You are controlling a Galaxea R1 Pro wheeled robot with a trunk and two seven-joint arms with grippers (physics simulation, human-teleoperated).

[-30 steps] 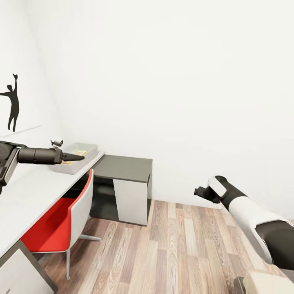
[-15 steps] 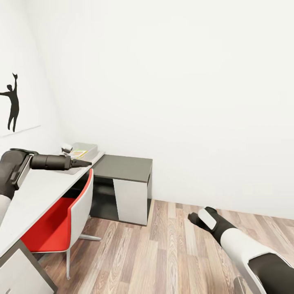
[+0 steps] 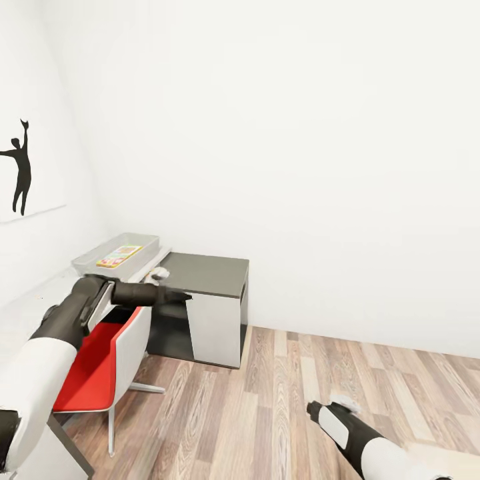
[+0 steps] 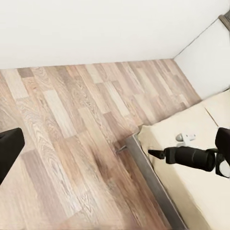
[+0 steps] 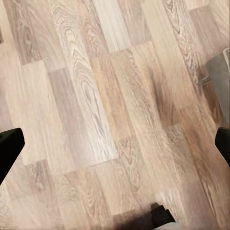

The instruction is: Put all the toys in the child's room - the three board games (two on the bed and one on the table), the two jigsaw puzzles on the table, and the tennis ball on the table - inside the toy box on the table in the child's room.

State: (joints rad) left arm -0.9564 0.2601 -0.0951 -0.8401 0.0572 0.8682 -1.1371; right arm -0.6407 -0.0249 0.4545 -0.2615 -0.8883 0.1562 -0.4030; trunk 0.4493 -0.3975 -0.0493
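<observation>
- Toy box [image 3: 127,241] sits at the table's [image 3: 40,303] far end, one bright board game [image 3: 120,256] inside; left gripper [image 3: 179,295] empty, finger state unclear.
- Left wrist: fingers spread wide over floor; bed [image 4: 201,191] nearby, so steer there next, arms tucked.
- Right wrist: fingers spread, nothing held.

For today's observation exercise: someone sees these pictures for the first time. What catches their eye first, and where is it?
The red and white chair tucked under the table at the left stands out most. Behind it, the toy box holds a bright board game, and the left gripper hangs above the chair.
</observation>
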